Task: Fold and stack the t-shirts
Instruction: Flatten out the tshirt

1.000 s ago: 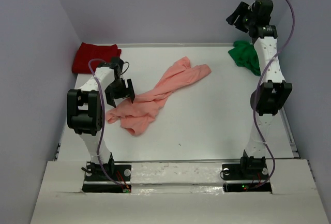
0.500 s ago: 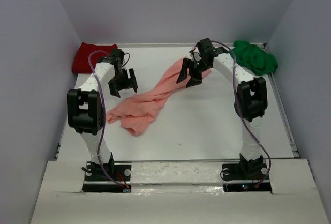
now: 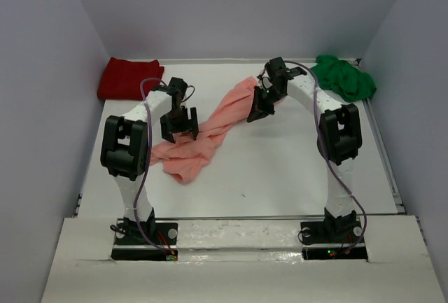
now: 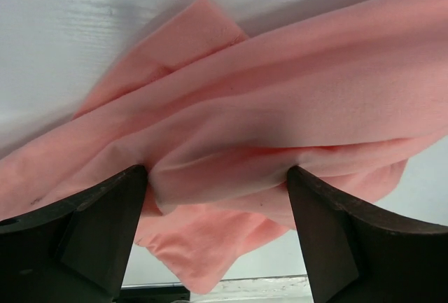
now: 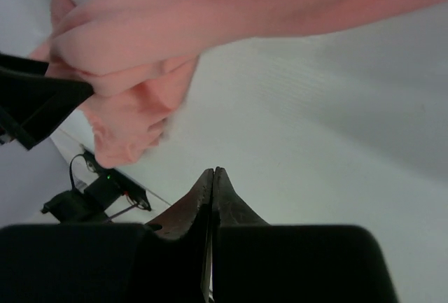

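Left gripper (image 3: 180, 131) spread wide, straddling a fold of the pink shirt (image 3: 213, 127); right gripper (image 5: 213, 172) clenched empty near its far end.

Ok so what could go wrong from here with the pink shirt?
1. The right gripper looks shut with no cloth in it, beside the pink shirt; lifting now may leave that end behind.
2. The left gripper, open, straddles a bunched fold; closing could pinch several layers and leave the shirt twisted.
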Controlling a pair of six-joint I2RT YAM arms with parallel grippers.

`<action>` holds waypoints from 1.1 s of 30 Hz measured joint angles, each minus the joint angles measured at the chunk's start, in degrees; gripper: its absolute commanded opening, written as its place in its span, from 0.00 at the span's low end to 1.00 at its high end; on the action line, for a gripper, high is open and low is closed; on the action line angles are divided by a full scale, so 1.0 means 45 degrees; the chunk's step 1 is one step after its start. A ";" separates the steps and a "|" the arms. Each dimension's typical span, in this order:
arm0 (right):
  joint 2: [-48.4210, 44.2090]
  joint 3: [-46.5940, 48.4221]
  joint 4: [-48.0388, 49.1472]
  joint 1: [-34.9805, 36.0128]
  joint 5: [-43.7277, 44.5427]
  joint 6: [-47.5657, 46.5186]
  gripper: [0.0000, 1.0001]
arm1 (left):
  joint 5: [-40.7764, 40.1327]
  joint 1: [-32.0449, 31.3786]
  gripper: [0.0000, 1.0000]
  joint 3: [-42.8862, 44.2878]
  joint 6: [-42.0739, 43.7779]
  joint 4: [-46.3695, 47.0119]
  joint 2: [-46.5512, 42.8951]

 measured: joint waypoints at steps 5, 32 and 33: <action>0.1433 0.0432 0.0175 0.0010 0.1195 0.0049 0.00 | 0.0005 0.0000 0.91 -0.0471 0.0005 0.0102 0.0000; 0.6907 0.8165 0.1103 0.0748 0.3337 0.1137 0.00 | 0.1175 -0.2647 0.91 0.0699 0.0350 -0.1263 0.1763; 0.6985 0.8228 0.1234 0.0840 0.3143 0.1214 0.00 | 0.1258 -0.2866 0.91 0.1156 0.0364 -0.1384 0.2069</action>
